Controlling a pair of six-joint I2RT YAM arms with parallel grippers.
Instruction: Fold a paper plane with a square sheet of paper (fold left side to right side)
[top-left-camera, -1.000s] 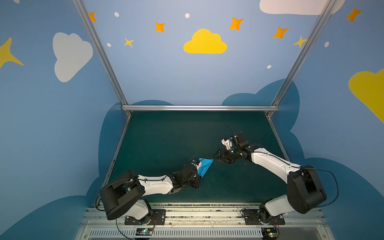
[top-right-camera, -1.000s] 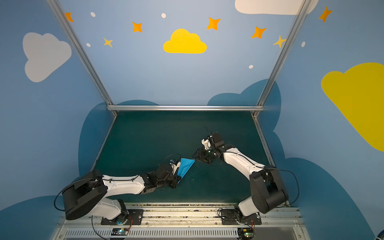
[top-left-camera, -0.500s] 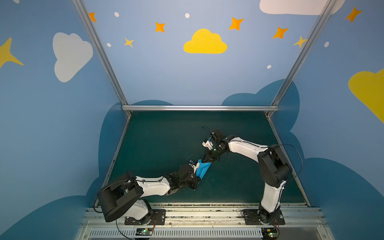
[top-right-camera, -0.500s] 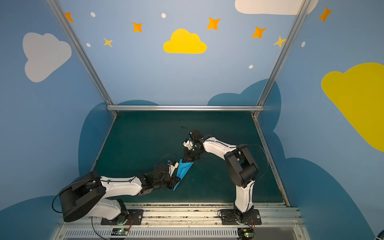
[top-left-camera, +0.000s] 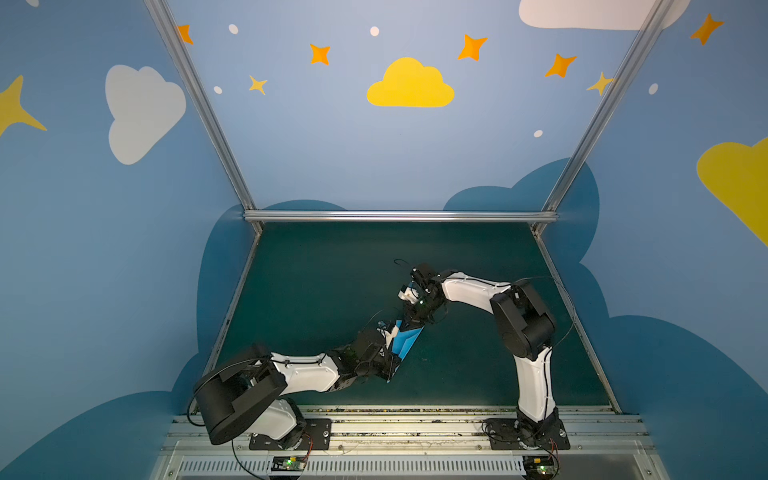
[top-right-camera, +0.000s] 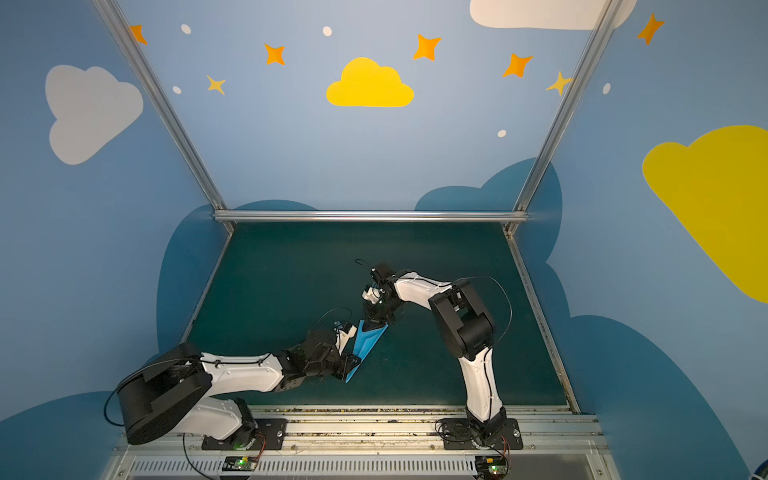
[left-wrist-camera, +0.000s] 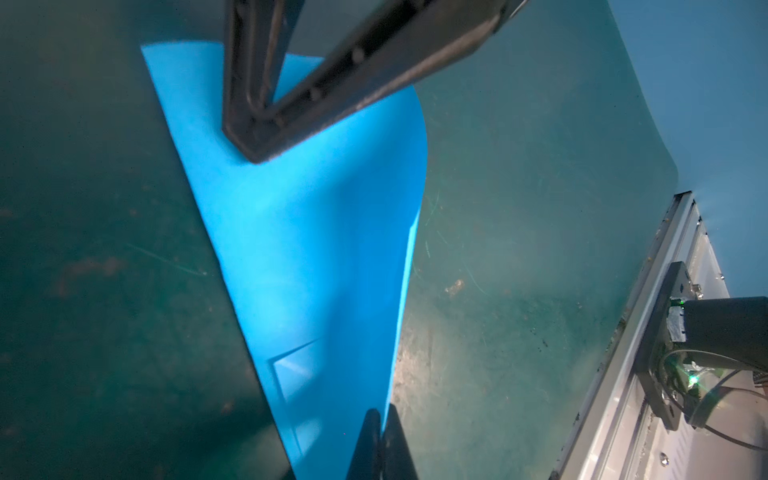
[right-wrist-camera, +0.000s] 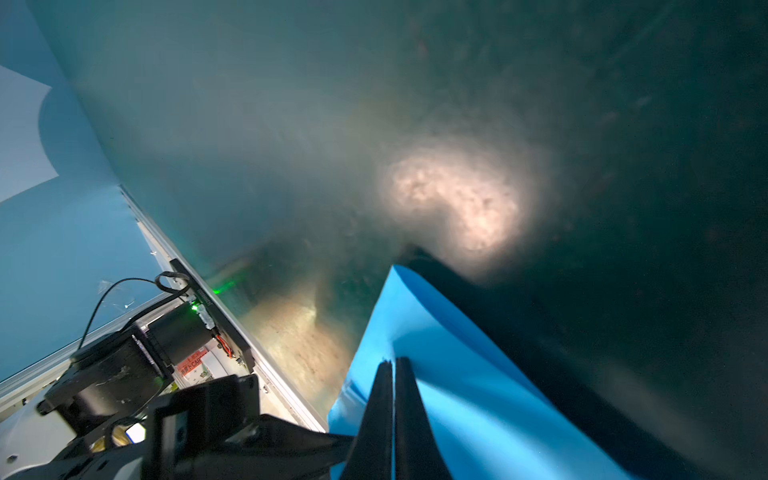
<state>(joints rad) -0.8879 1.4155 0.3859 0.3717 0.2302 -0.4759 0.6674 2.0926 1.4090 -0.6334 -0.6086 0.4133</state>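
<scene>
Paper plane (top-left-camera: 405, 340) sits near the ctr of the green table (top-left-camera: 324, 270), a bit twd the front rail (top-left-camera: 395, 424), stretched btwn our two arms. Both top views show it the same way (top-right-camera: 368, 340). We see a slim sky-blue dart, nose pointing front-left, wide tail end pointing back-right.

Left gripper (top-left-camera: 390, 368) is at the nose end, w/ a short bit of nose poking out past it. In the left wrist view its jaws are together and clamped on the paper plane (left-wrist-camera: 316, 232). The paper's long edge runs straight into the slit btwn the two dark fingers (left-wrist-camera: 365, 444).

Right gripper (top-left-camera: 415, 323) is at the tail end. In the right wrist view its jaws are together w/ only a hairline gap, and the tips (right-wrist-camera: 392, 362) meet the blue paper (right-wrist-camera: 478, 395) where a crease runs up to them. We can't tell if a layer is pinched btwn them or if the tips just press on it. The left wrist view shows the right gripper (left-wrist-camera: 253, 156) from the side, tip down on the paper's upper face near the wide end.

One long side of the plane curls upward, so it isn't lying flat. The table around it looks scuffed, w/ pale worn patches.
</scene>
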